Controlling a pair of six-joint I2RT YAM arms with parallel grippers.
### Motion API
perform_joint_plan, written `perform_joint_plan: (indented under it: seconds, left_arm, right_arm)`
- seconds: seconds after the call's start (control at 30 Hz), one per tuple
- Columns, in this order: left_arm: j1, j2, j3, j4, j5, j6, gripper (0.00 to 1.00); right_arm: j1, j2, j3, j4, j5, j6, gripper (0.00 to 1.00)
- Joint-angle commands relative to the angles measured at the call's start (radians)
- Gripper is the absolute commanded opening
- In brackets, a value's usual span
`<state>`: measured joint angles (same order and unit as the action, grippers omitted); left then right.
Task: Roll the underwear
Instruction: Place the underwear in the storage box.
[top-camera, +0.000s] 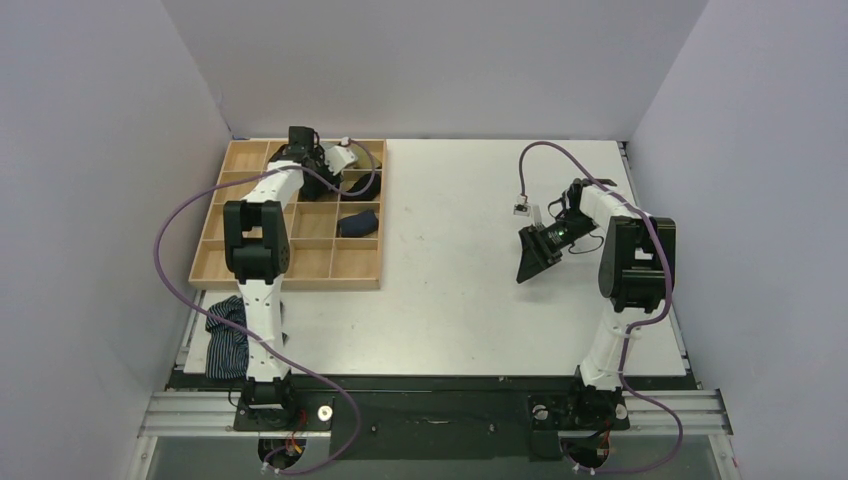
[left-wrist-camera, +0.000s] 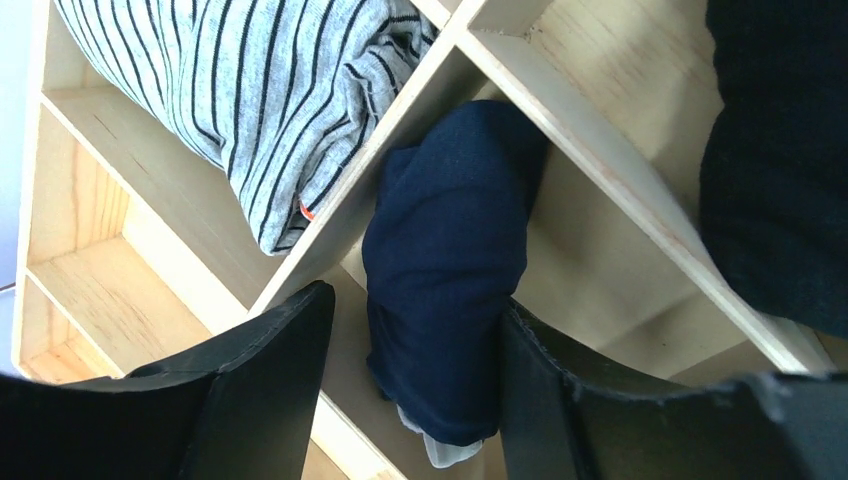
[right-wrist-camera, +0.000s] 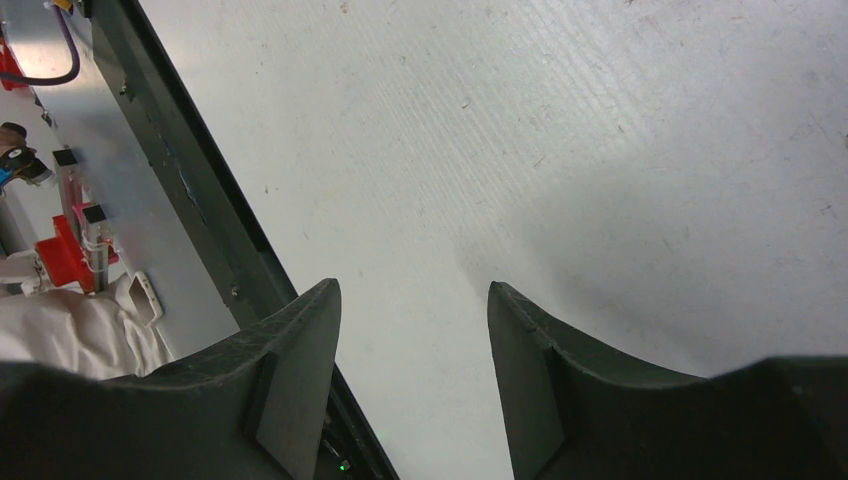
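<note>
- At 7 o'clock in the top view, nearest the arm bases, a crumpled dark blue-and-white striped garment (top-camera: 228, 338) lies at the edge of the pale surface (top-camera: 450, 300).
- At 3 o'clock the right pincer (right-wrist-camera: 412, 300) hovers over bare surface. Its black fingers are parted at a middling width with nothing between them, and it is well apart from the task's thing.
- At 10 o'clock sits the pale wooden grid tray (top-camera: 290, 282). The left arm reaches into its far cells, so it is clearly the nearer arm.
- In the left wrist view the left pincer (left-wrist-camera: 418, 305) straddles the navy-blue fabric underwear (left-wrist-camera: 445, 220), a rolled bundle lying in one cell against a slanted wooden divider (left-wrist-camera: 330, 230).
- Its jaws stand apart. The 3 o'clock finger touches the cloth and the 9 o'clock finger shows a sliver of wood beside it, so this looks like a release, not a grip.
- The roll's long axis runs from 6 toward 12 o'clock, straight out from the pincer, with white trim peeking out at the 6 o'clock end.
- Farther on, a grey-and-white striped cloth (left-wrist-camera: 260, 90) fills the cell at 11 o'clock, and black fabric (left-wrist-camera: 780, 150) lies at 2 o'clock.
- The roll seems lodged in its cell, so the next move is probably a straight lift clear without snagging it.
</note>
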<state>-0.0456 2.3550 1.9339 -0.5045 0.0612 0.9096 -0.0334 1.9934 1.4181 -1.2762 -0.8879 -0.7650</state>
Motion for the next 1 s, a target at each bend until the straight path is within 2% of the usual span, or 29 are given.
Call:
perform_joint_plan:
  seconds: [0.0,0.23,0.47,0.67,0.97]
  left_arm:
    - [0.002,0.029,0.048,-0.112,0.044,-0.006,0.56]
    - [0.003,0.023,0.113,-0.199,0.074,-0.024,0.61]
    - [0.004,0.007,0.143,-0.25,0.092,-0.039,0.73]
    - [0.016,-0.03,0.147,-0.258,0.128,-0.071,0.74]
    - [0.071,-0.117,0.114,-0.2,0.196,-0.197,0.75]
  right_arm:
    - [-0.007,0.01,0.011,-0.01,-0.034,-0.016,0.52]
    - [-0.009,0.015,0.017,-0.026,-0.036,-0.03,0.52]
    - [-0.013,0.023,0.024,-0.055,-0.047,-0.06,0.52]
    - [-0.013,0.025,0.032,-0.074,-0.054,-0.078,0.52]
    - [-0.015,0.013,0.035,-0.075,-0.057,-0.082,0.52]
